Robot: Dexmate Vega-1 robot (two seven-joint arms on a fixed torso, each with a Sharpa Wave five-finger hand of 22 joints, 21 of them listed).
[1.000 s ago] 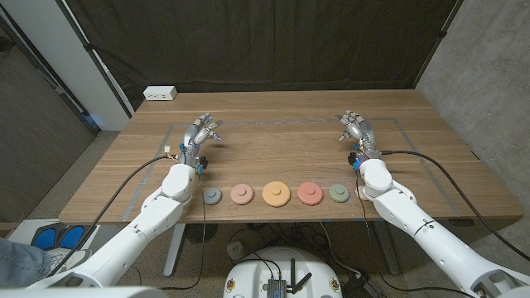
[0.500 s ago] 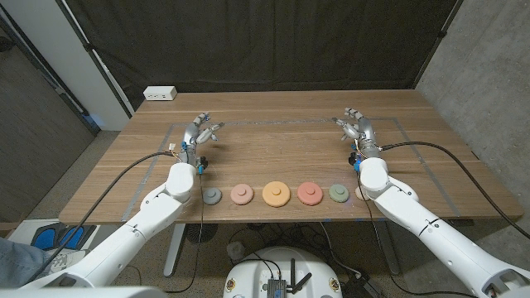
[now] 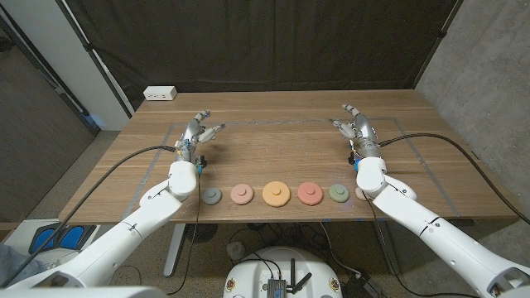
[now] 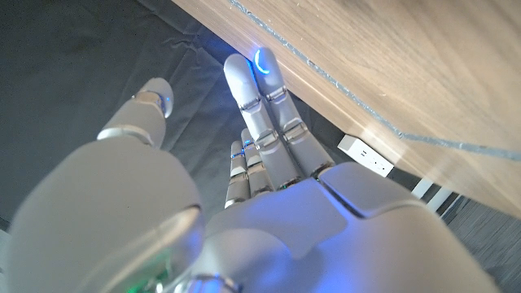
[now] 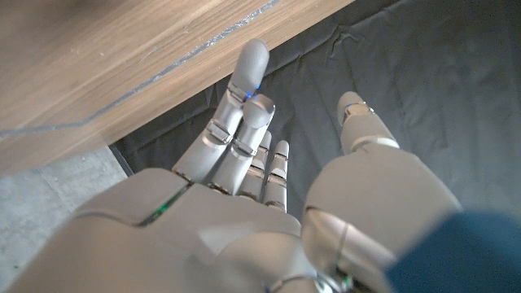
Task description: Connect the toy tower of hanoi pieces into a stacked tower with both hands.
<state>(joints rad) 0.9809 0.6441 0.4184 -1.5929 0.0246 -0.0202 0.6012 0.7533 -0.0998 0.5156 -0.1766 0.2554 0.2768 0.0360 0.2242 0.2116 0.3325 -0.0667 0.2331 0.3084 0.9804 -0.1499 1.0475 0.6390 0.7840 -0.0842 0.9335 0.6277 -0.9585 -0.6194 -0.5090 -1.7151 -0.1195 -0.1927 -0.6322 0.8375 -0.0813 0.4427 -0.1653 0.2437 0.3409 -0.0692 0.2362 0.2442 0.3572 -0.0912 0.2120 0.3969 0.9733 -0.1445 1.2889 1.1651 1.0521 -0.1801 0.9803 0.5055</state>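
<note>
Six discs lie in a row near the surface's (image 3: 273, 149) front edge — grey (image 3: 213, 196), pink (image 3: 241, 194), orange (image 3: 276, 194), red (image 3: 309, 193), green (image 3: 338, 193), pale pink — none touching. Left hand (image 3: 197, 135) and right hand (image 3: 356, 129) are set well back from the row, fingers (image 4: 262, 106) partly open, holding nothing. A white power strip (image 3: 160, 93) sits at the far left corner.

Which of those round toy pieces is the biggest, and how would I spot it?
Look at the wooden table's near edge, where six round discs lie in a row. The biggest is the orange round disc between two smaller pinkish ones.
</note>
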